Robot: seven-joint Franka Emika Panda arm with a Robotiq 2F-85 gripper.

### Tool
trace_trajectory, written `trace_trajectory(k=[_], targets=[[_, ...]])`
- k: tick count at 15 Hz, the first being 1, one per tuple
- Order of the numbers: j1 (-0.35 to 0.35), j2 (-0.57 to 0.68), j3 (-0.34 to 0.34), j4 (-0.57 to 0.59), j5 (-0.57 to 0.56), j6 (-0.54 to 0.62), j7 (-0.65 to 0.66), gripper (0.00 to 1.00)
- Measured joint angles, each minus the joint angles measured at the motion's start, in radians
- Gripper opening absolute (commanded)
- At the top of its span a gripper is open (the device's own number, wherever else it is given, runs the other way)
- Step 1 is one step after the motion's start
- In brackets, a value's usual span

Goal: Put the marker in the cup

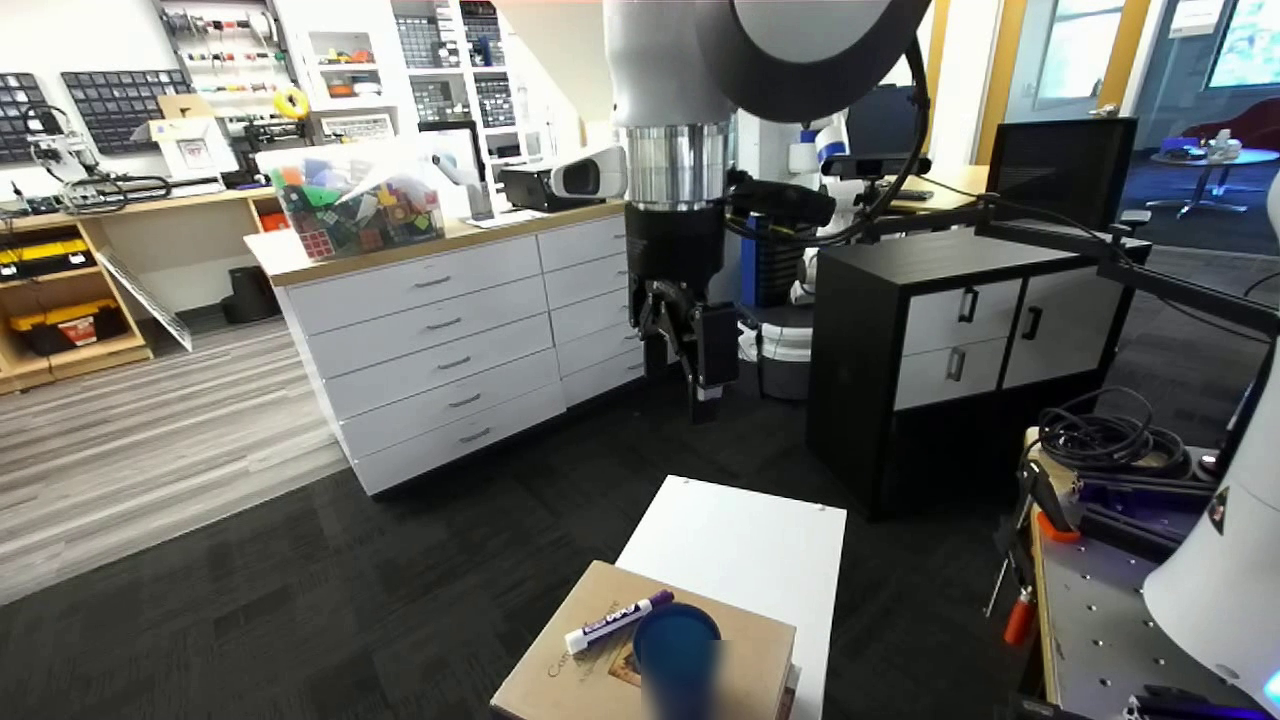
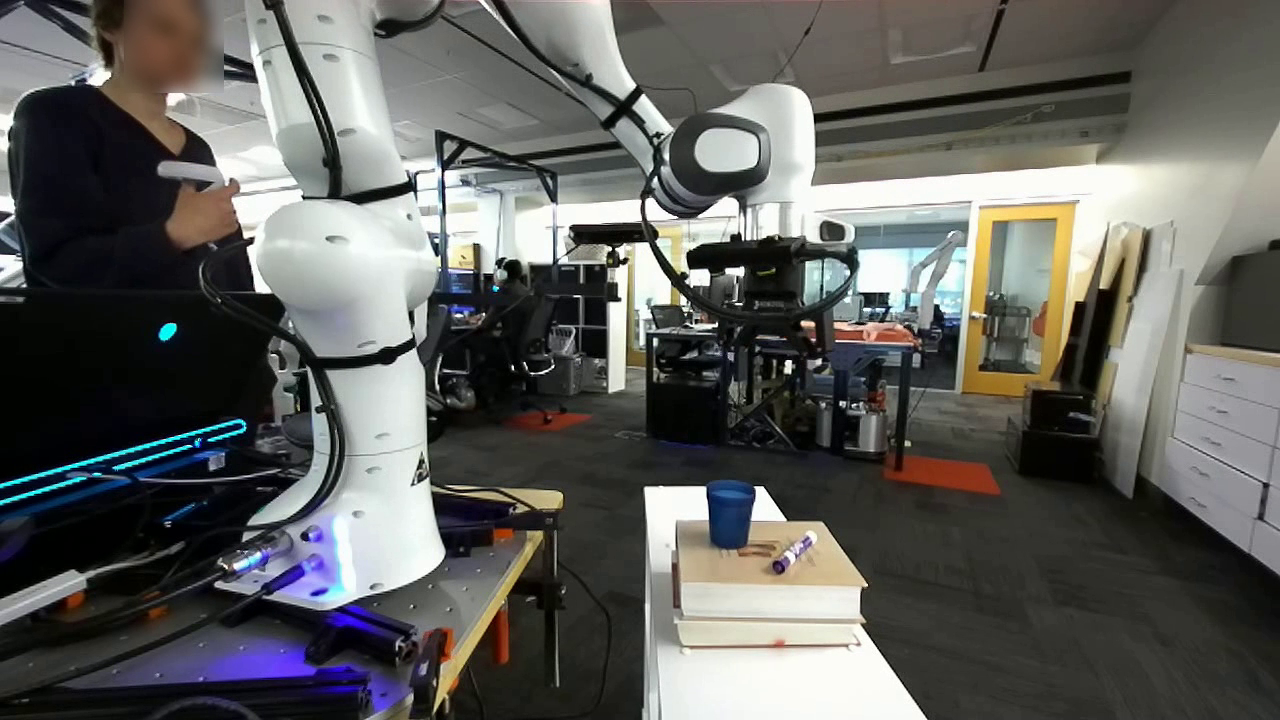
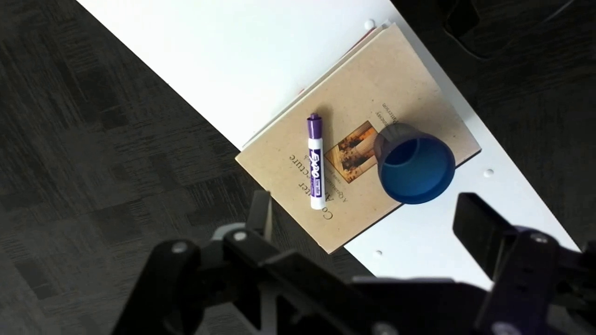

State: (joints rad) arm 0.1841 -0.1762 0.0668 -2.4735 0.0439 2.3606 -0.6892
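The marker [image 3: 316, 167], white with a purple cap and label, lies on the top book of a stack. It also shows in both exterior views [image 1: 620, 622] [image 2: 795, 552]. The blue cup [image 3: 416, 174] stands upright on the same book beside the marker, apart from it. The cup shows in both exterior views [image 1: 678, 640] [image 2: 730, 515]; no contents are visible inside it. My gripper [image 3: 365, 207] is open and empty, with its fingers wide apart. In both exterior views the gripper [image 1: 680, 385] [image 2: 775, 355] hangs well above the books, pointing down.
The tan book [image 3: 358, 97] lies on a second book, on a narrow white table [image 2: 690, 690]. The metal bench [image 2: 230, 660] bearing the robot base stands beside it. White drawers [image 1: 440, 350] and a black cabinet [image 1: 860, 370] stand behind. A person [image 2: 110, 190] stands behind the arm.
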Motion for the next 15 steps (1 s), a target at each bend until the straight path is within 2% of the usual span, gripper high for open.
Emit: trace_trajectory(k=[7, 15], targets=[[0.000, 0.050, 0.003, -0.002, 0.017, 0.035, -0.157, 1.00], [0.000, 0.072, 0.003, -0.002, 0.033, 0.036, -0.173, 1.00]])
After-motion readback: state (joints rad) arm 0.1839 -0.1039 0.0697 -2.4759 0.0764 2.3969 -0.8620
